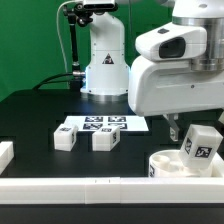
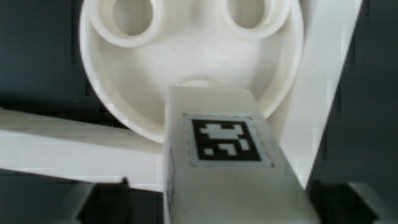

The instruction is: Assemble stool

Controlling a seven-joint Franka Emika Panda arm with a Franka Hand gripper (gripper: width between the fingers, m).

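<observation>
The round white seat disc [image 1: 168, 166] lies at the table's front, on the exterior view's right, against the front border bar. My gripper [image 1: 186, 133] is closing on a white stool leg [image 1: 201, 146] with a black-and-white tag, which is tilted just above the disc. In the wrist view the leg [image 2: 222, 140] runs out from between my dark fingers [image 2: 45, 205] toward the seat disc [image 2: 178, 70], whose two round holes show at its far side. The leg's end lies over the disc's middle; I cannot tell whether they touch. Two more legs [image 1: 66, 137] [image 1: 103, 140] lie loose on the black table.
The marker board [image 1: 100, 124] lies behind the two loose legs. A long white border bar [image 1: 90, 190] runs along the front edge and a short one [image 1: 5, 155] sits on the exterior view's left. The bar also shows in the wrist view [image 2: 54, 140]. The arm's white base [image 1: 103, 65] stands at the back.
</observation>
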